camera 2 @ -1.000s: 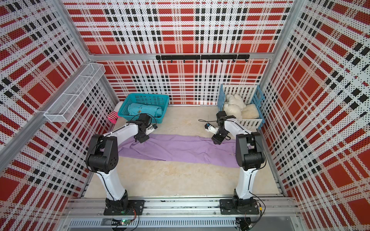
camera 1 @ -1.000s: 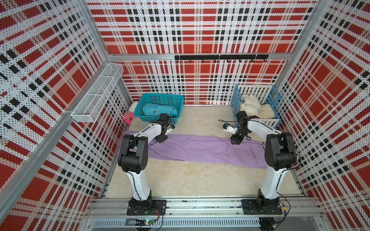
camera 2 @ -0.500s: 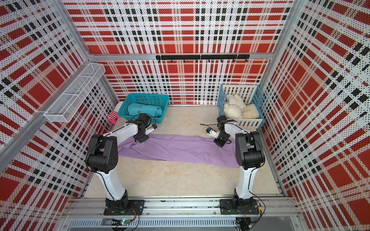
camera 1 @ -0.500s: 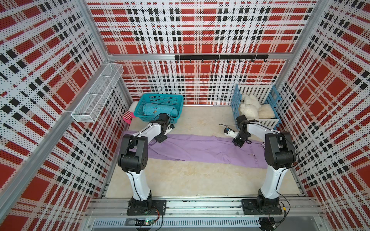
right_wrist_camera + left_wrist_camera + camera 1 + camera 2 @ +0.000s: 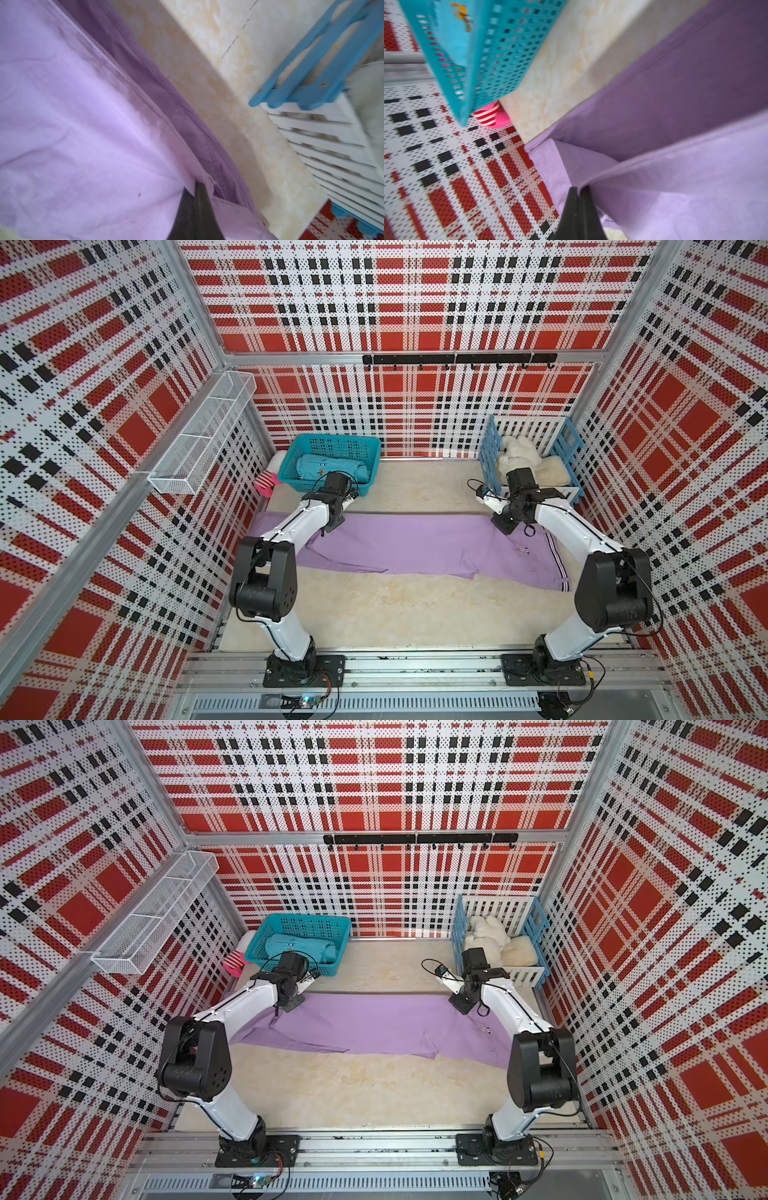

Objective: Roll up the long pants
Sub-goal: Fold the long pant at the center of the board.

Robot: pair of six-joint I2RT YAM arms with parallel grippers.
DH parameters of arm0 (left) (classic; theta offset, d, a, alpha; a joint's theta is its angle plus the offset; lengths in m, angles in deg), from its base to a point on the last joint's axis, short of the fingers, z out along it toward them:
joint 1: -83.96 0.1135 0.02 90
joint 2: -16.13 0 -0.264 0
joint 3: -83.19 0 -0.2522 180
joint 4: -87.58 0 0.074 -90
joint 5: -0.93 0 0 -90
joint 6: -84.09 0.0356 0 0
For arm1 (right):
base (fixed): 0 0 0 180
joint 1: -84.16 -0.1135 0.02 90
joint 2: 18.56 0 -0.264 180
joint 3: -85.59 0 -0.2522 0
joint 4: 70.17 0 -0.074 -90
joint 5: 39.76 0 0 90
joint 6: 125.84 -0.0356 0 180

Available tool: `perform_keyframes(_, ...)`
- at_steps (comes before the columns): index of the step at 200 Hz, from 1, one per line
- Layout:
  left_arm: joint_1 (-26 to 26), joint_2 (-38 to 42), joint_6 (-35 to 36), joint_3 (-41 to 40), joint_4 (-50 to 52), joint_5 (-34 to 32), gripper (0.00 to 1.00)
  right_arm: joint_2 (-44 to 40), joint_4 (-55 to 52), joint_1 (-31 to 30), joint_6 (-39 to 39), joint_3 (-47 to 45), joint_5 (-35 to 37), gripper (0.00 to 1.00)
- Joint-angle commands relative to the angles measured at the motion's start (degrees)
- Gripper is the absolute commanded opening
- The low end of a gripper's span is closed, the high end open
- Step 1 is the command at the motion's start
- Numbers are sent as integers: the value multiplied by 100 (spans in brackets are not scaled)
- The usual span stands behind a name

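In both top views the long pants (image 5: 415, 547) are partly lifted off the tabletop (image 5: 395, 614), their long axis running arm to arm and the striped waistband at the right arm's end. The left gripper (image 5: 332, 527) and right gripper (image 5: 504, 526) sit on the far long edge, one near each end.

In the left wrist view, the left gripper (image 5: 579, 192) is pressed together, pinching that edge.

In the right wrist view, the right gripper (image 5: 196, 187) pinches the edge likewise.

The long pants (image 5: 415, 547), of thin lilac cloth, were laid across the middle of the surface (image 5: 395, 614), stretched from 9 o'clock to 3 o'clock in both top views. The dark-and-white striped waistband (image 5: 559, 568) was seen at the 3 o'clock end, the leg ends at 9 o'clock. Along the 12 o'clock edge the cloth's upper layer was raised in a broad sheet between the two grippers.
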State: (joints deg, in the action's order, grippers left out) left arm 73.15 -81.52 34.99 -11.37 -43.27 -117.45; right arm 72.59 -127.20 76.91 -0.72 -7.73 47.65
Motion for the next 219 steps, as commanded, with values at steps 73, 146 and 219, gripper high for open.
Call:
perform_keyframes(73, -598, 1286, -355, -527, 186, -773, 0, -1528, 114, -102, -291, -780, 486, 0)
perform_keyframes(146, -138, -322, -32, 434, 178, -708, 0, 89, 352, -75, -185, -16, 957, 0)
perform_keyframes(219, 143, -1562, 223, 1070, 232, -295, 0, 1647, 528, -75, -40, 709, 1190, 0)
